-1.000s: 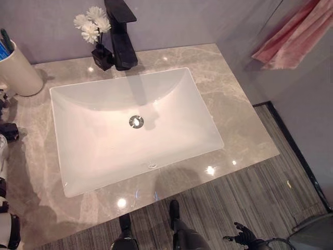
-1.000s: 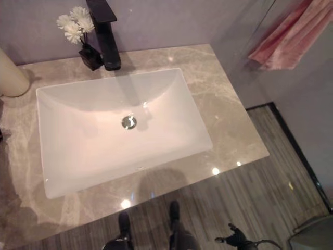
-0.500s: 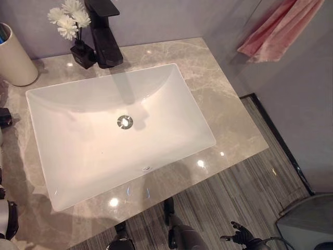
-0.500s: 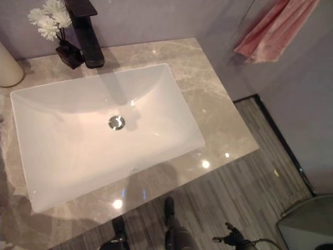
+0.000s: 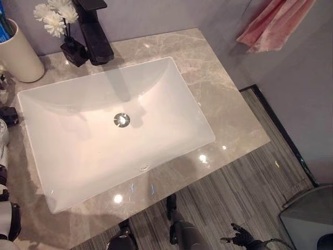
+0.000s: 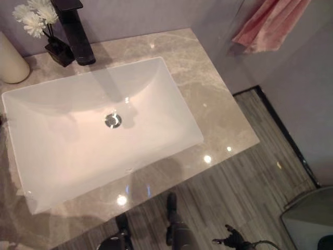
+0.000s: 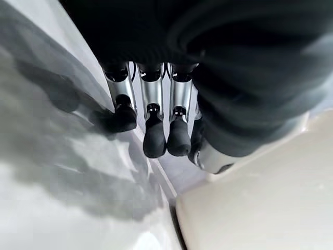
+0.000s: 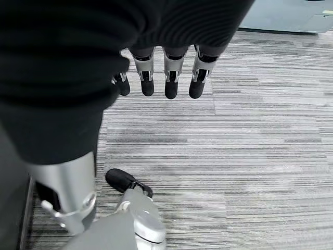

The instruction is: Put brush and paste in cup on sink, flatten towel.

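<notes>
The cream cup (image 5: 21, 54) sits at the back left corner of the counter (image 5: 218, 104) with something blue poking out. The pink towel (image 5: 276, 23) hangs bunched on the wall. Only the right hand is empty: right hand (image 8: 166, 78) over the floor with loose fingers, left hand (image 7: 156, 120) holding the cup by the sink (image 5: 171, 88).

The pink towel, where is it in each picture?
Left eye view: the pink towel hangs at the top right, against the wall, past the counter's right end.
Right eye view: same towel, top right again.
Left wrist view: not in it.
Right wrist view: not in it.
Shared landmark: the black faucet at the back of the white sink, top left in both eye views.
</notes>
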### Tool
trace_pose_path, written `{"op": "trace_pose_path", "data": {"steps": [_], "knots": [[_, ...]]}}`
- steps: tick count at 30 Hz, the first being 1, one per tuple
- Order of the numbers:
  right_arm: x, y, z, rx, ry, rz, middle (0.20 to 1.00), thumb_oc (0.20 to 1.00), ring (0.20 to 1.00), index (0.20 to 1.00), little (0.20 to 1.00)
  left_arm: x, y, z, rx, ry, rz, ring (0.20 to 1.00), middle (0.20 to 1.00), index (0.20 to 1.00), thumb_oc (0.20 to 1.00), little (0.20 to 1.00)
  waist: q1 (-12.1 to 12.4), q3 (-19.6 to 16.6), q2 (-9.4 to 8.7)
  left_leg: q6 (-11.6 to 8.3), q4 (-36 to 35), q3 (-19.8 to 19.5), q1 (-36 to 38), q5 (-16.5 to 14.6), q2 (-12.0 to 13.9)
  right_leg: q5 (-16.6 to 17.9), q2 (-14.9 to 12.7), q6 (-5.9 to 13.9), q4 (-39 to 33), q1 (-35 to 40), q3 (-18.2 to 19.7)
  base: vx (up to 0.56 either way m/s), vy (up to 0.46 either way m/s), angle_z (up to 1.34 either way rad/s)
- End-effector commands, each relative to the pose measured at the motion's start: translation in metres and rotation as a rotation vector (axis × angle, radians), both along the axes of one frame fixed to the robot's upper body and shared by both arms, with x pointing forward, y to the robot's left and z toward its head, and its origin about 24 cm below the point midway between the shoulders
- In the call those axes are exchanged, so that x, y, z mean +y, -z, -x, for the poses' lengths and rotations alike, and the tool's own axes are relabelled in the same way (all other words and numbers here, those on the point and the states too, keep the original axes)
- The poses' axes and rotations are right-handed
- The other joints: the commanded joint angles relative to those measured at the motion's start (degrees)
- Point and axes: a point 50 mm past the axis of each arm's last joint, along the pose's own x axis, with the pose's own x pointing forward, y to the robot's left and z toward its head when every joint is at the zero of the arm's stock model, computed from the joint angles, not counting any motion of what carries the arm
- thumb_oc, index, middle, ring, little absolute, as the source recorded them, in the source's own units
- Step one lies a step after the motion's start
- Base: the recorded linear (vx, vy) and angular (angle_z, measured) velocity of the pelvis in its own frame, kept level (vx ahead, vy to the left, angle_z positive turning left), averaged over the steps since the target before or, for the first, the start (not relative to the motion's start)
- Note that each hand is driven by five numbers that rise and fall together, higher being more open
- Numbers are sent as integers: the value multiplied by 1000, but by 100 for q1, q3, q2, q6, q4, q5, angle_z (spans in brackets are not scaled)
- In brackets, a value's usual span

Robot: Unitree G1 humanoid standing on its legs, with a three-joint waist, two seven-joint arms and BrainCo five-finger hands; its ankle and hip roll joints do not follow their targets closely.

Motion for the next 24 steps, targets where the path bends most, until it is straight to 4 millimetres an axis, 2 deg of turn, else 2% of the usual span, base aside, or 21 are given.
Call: {"op": "trace_pose_path", "data": {"steps": [1, 8, 11, 12, 18, 21, 22, 24], "knots": [[-15, -4, 4, 3, 10, 36, 1000, 1000, 1000, 1000, 1000, -8, 39, -7, 121, 28, 41, 200, 200, 200, 200, 200, -35, 2, 194, 31, 447, -751, -330, -62, 249, 840, -503, 672, 4, 767, 33, 4, -16, -5], [-16, -2, 11, 25, 11, 42, 1000, 1000, 1000, 1000, 1000, -3, 43, -4, 130, -7, 48, 200, 200, 200, 200, 200, -42, -47, 186, 24, 468, -737, -293, -81, 284, 751, -478, 664, 5, 767, 70, 2, -16, -9], [-14, 1, 15, 45, 6, 43, 1000, 1000, 1000, 1000, 1000, 8, 49, 0, 125, -109, 99, 200, 200, 200, 200, 200, -46, -89, 187, 15, 434, -732, -259, -61, 285, 692, -472, 652, 4, 776, 63, -31, -15, 1], [-14, 1, 16, 46, 4, 44, 1000, 1000, 1000, 1000, 1000, 7, 49, -1, 119, -122, 106, 200, 200, 200, 200, 200, -58, -66, 151, 43, 444, -668, -323, 121, 273, 750, -500, 632, 18, 716, 64, -94, -54, 3], [-11, 4, 22, 70, 6, 47, 1000, 1000, 1000, 1000, 1000, 2, 64, 1, 98, -156, 135, 200, 200, 200, 200, 200, 24, -136, 174, 10, 352, -798, -233, 175, 284, 558, -505, 582, 22, 851, -83, 7, -49, -5], [-11, 5, 25, 76, 12, 49, 1000, 1000, 1000, 1000, 1000, 5, 76, 11, 81, -175, 167, 200, 200, 200, 200, 200, 103, -215, 210, -2, 233, -889, -103, 220, 285, 402, -503, 538, 35, 985, -194, 64, -42, 17], [-9, 4, 23, 62, 23, 37, 1000, 1000, 1000, 1000, 1000, 10, 86, 26, 65, -209, 190, 200, 200, 200, 200, 200, 189, -270, 256, -26, 125, -965, 46, 276, 319, 225, -462, 484, 115, 1095, -257, 88, -59, 20], [-8, 5, 25, 65, 24, 35, 1000, 1000, 1000, 1000, 1000, 12, 92, 32, 63, -220, 200, 200, 200, 200, 200, 200, 210, -294, 273, -29, 59, -979, 114, 321, 326, 146, -444, 459, 159, 1119, -269, 58, -54, 11]]}}
